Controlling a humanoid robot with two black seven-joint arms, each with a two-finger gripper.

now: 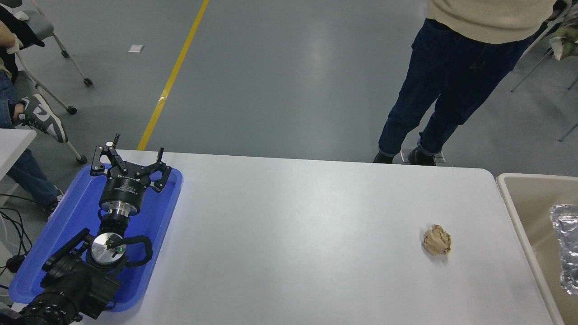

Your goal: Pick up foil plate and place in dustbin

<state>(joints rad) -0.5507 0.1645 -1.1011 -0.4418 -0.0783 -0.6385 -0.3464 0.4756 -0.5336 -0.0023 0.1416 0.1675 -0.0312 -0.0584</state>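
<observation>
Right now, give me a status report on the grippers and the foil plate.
Left gripper open, parked over blue tray. Right gripper not in view. Foil plate inside dustbin, at picture's right edge. Crumpled paper ball on table, apart.

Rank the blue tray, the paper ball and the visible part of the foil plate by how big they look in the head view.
1. Blue tray, clearly largest.
2. Foil plate, cut off by the picture's right edge, so its full size is unknown.
3. Paper ball, smallest.
</observation>
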